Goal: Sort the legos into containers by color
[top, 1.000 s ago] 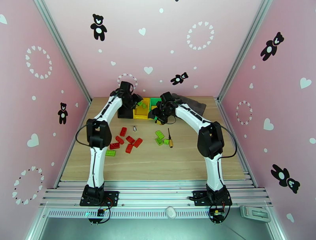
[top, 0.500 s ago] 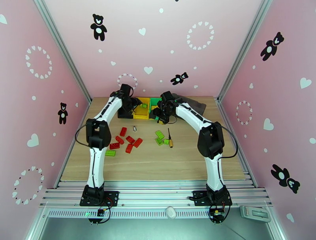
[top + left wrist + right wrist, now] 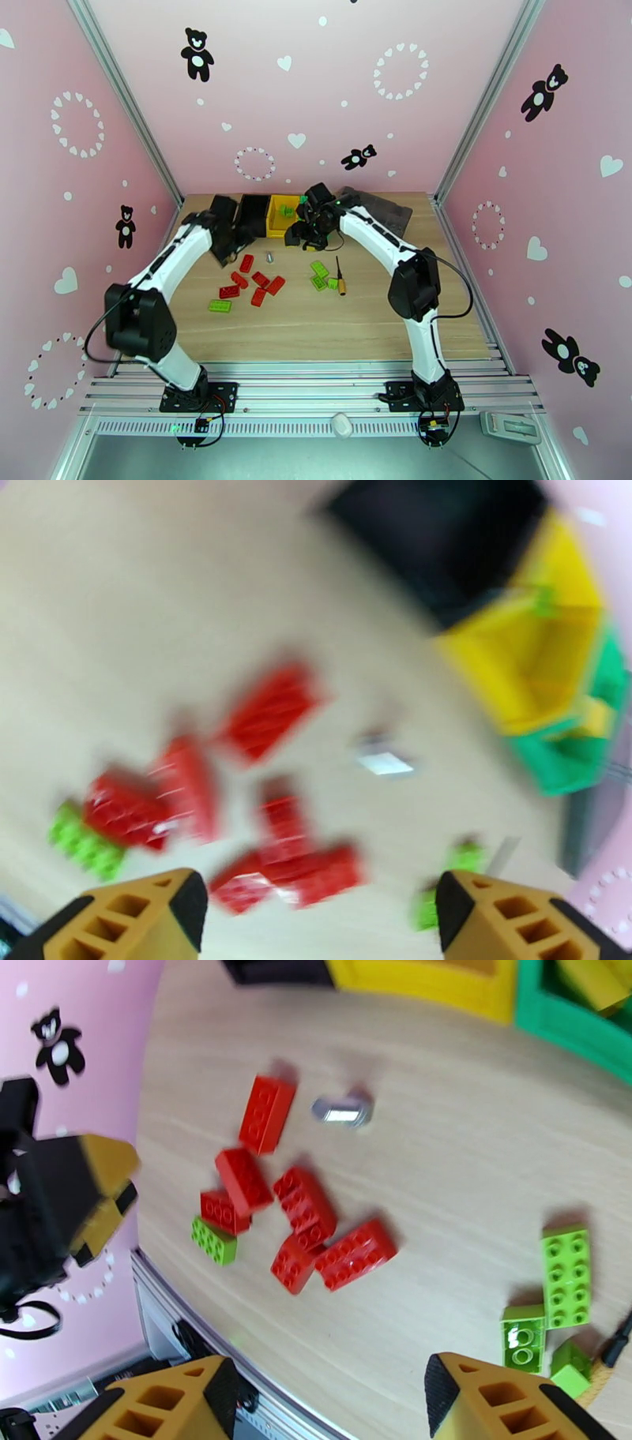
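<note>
Well short of finished: loose on the desk [image 3: 379, 316], a cluster of red legos [image 3: 254, 284], a few green legos [image 3: 320, 276] beside the screwdriver [image 3: 340, 282], one more green at the near left. No yellow loose. Along the back, the containers [image 3: 274, 225] in a row, perhaps a green piece in the yellow one, hard to call. By the far end of the reds, the left fingers [image 3: 231, 246], spread wide, empty. Just before the containers, the right fingers [image 3: 300, 233], parted, empty, clear of every brick.
</note>
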`<state>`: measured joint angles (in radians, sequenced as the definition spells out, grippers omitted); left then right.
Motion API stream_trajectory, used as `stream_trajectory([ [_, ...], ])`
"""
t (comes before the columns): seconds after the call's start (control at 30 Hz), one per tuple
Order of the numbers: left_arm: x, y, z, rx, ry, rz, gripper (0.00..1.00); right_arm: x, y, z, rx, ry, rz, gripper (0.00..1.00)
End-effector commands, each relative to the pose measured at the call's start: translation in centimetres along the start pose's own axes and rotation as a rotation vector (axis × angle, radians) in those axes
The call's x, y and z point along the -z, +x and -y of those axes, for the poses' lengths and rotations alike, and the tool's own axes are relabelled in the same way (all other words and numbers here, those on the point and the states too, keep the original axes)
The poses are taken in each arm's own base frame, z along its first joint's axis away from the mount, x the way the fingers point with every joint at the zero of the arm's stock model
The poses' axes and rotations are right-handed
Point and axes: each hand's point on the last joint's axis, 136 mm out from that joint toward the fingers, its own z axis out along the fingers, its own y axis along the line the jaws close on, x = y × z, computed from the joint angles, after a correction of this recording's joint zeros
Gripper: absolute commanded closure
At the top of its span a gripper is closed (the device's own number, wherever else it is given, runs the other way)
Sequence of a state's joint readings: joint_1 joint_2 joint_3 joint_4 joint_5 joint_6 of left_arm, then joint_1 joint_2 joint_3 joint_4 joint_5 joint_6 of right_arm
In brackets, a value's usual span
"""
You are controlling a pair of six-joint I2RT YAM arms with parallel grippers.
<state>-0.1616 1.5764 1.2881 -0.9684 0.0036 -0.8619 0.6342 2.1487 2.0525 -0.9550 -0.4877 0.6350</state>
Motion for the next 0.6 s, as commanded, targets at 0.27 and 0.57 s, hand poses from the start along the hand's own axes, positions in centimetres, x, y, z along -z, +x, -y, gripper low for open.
stream_trajectory([
  [0.27,-1.8,3.7,-9.6,0.053,-0.154,0.006,0.06,-1.4,2.3,-0.3,0.049,0.021,-0.089,0.33],
  [0.57,-3.6,2.7,-10.5,-0.095,-0.202,0.038,0.04,-1.3,2.9,-0.6,0.048,0.005,-0.1,0.34],
])
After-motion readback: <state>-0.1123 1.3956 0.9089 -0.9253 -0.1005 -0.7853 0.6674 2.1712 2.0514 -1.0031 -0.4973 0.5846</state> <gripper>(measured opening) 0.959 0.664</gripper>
